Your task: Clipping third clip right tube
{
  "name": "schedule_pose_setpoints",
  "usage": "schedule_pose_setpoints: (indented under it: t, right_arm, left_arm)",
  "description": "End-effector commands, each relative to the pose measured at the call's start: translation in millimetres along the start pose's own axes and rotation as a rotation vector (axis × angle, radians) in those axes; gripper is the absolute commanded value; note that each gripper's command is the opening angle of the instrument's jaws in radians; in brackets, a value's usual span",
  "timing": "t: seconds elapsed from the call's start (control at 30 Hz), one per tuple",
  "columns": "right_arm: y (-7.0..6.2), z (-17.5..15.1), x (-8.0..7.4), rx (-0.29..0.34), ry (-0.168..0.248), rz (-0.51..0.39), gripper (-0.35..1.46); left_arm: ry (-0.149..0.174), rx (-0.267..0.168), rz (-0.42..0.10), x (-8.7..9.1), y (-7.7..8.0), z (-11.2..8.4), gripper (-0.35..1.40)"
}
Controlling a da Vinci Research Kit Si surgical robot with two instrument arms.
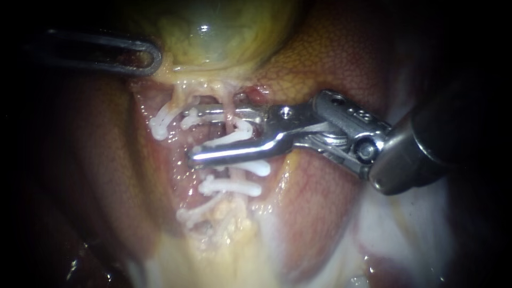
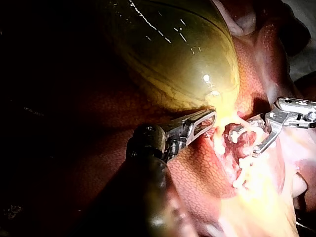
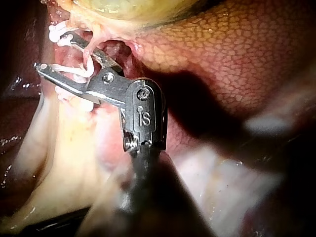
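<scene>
Liver point(image 1: 330, 53) behind | right tube point(image 1: 228, 101) thin, pale pink | white clips point(image 1: 234, 186) across

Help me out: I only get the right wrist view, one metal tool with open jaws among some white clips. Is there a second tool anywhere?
Observer: Yes. The endoscope view shows the left instrument at the lower edge of the gallbladder, well apart from the right instrument.
Operator: Does my tool hide any clips?
Observer: In the endoscope view, three more white clips sit one after the other beyond its lower jaw, on the side away from the gallbladder.
Operator: What is the yellowish rim ahead of my tool?
Observer: That is the gallbladder. The left wrist view shows it as a rounded, glossy green-yellow sac resting on the liver.
</scene>
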Motion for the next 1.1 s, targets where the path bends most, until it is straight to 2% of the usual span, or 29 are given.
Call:
schedule_pose_setpoints:
  t: [0.03, 0.3, 0.43, 0.8, 0.97, 1.1]
  right_arm:
    - [0.0, 0.0, 0.0, -0.002, 0.000, 0.001, 0.43]
    - [0.0, -0.5, 0.3, -0.024, 0.005, 0.002, 0.33]
    - [0.1, -0.9, 0.5, -0.028, 0.008, 0.033, 0.24]
    - [0.8, -2.0, 0.6, -0.030, 0.009, 0.051, -0.12]
    - [1.3, -2.5, 0.6, -0.030, 0.010, 0.092, -0.35]
    - [1.6, -2.7, 0.2, -0.034, 0.012, 0.137, -0.35]
  left_arm:
    - [0.000, 0.000, 0.000, 0.0, 0.0, 0.0, -0.35]
    - [0.000, 0.000, 0.000, 0.0, 0.0, 0.0, -0.35]
    - [-0.001, -0.003, 0.000, 0.0, 0.0, 0.0, -0.35]
    - [-0.001, -0.003, 0.000, 0.0, 0.0, 0.0, -0.35]
    - [-0.001, -0.003, 0.000, 0.0, 0.0, 0.0, -0.35]
    - [-0.001, -0.003, 0.000, 0.0, 0.1, 0.0, -0.35]
